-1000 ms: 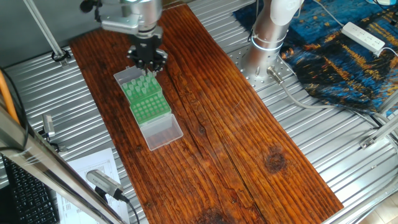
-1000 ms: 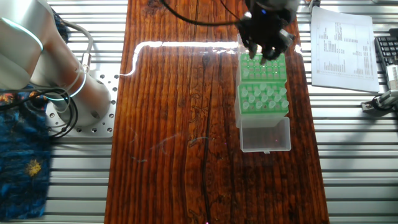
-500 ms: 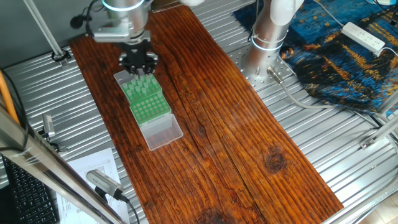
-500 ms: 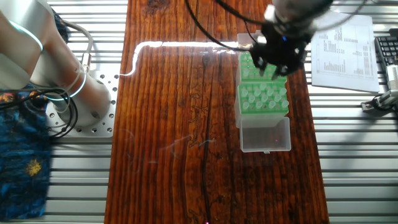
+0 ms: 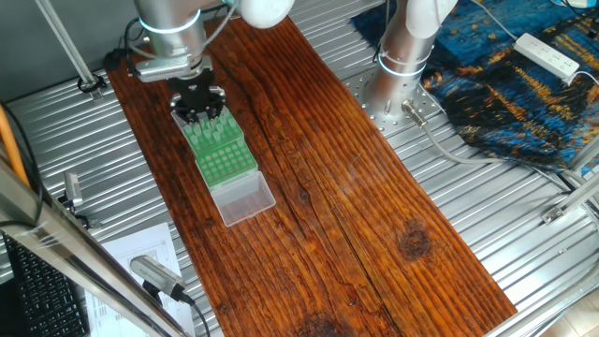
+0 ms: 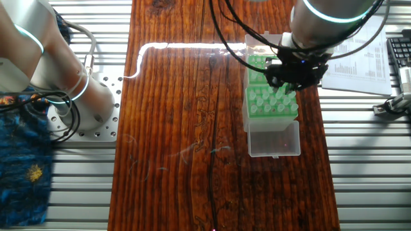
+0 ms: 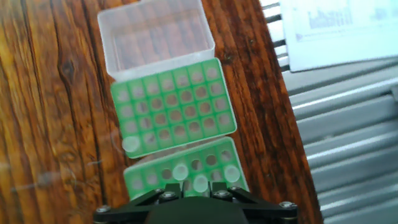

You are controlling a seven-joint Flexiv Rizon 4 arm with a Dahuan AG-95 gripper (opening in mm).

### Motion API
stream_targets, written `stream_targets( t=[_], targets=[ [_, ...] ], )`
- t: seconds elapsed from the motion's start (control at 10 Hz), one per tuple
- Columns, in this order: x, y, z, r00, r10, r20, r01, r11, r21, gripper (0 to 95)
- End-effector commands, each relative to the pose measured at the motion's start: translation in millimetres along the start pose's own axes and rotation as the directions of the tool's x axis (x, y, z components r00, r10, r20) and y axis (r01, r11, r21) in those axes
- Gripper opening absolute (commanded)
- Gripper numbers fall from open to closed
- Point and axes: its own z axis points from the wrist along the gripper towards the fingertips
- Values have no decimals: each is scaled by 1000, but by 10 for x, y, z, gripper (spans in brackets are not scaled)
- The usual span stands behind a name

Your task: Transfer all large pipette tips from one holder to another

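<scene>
Presently we note the pincer (image 6: 293,72) over the green racks (image 5: 223,150) near one long edge of the surface (image 5: 374,215); we cannot tell its opening. Whitish round-topped large pipette tips (image 7: 200,183) sit in the nearer rack; wide bare wood lies alongside.

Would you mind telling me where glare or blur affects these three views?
The other fixed view: a bright glare streak crosses the wooden board near its far end. Hand view: slightly soft overall, the paper sheet unreadable. One fixed view: evenly lit, reasonably sharp.
</scene>
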Motion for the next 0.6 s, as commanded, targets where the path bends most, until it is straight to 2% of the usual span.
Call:
stream_targets(
  t=[0.1,0.2,0.4,0.6],
  targets=[
    [-94,11,54,997,-82,10,82,996,-33,190],
    [-150,56,63,997,-79,5,79,996,-42,190],
    [-227,165,91,996,-92,-11,91,995,-40,190],
    [-220,176,107,987,-162,-16,161,986,-40,190]
  ],
)
